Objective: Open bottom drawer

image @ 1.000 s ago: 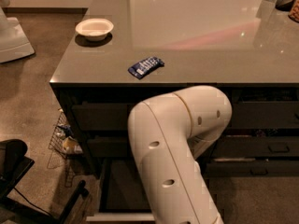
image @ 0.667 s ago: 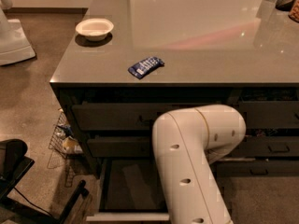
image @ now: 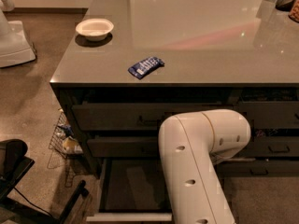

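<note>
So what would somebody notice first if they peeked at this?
The big white robot arm fills the bottom middle, bent like an elbow in front of the drawers; its gripper is hidden behind it. Down at the left, the bottom drawer is pulled out and dark inside. On the grey counter sit a white bowl at the left and a blue packet near the front edge.

White arm (image: 205,190), smooth rounded elbow (image: 226,127), small oval holes (image: 189,182); claw hidden behind it.
</note>
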